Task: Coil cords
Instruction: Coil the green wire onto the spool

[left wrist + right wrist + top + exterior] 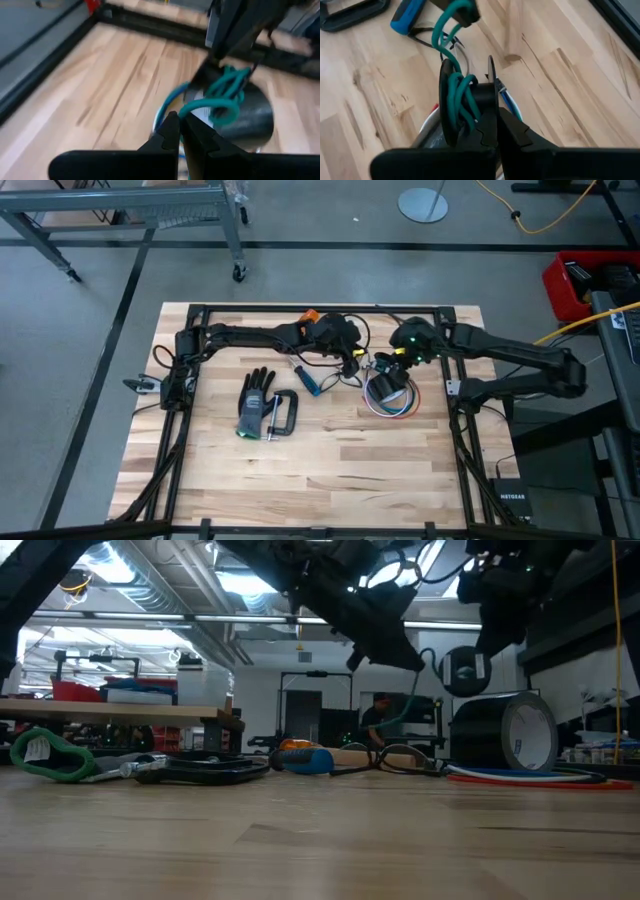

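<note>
Above the far middle of the table, both grippers hold the teal-green cord: the left gripper pinches one loop, the right gripper clamps the black spool of cord. Below lies a tape roll; the near half stays mostly free.

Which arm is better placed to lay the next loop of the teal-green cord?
Probably left: the left gripper pinches the thin teal-green cord's free stretch, while the right gripper clamps the black spool with the gathered loops.
</note>
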Controlling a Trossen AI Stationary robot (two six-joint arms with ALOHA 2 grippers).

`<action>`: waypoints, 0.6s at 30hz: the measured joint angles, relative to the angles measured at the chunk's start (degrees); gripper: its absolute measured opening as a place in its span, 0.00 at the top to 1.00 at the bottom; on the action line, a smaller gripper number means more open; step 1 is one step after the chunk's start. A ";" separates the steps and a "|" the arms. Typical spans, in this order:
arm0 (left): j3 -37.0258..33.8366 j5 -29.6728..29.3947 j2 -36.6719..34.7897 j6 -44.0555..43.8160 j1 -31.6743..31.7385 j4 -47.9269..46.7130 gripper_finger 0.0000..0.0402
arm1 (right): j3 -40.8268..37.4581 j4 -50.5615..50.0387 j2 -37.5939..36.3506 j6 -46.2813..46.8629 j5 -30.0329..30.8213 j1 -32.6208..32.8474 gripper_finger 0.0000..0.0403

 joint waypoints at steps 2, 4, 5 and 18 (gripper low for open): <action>0.99 0.02 0.00 0.07 0.19 -4.17 1.00 | 0.00 0.43 0.63 0.20 -0.02 0.00 1.00; 2.16 0.12 0.00 0.24 0.45 -8.18 1.00 | 0.00 1.04 1.12 0.24 -0.02 0.00 1.00; 2.89 0.17 0.00 0.24 0.65 -10.50 1.00 | 0.00 1.07 1.17 0.26 0.00 0.00 1.00; 7.33 8.59 0.00 -5.85 4.22 -32.93 1.00 | 0.00 3.54 1.14 2.74 0.11 -0.04 1.00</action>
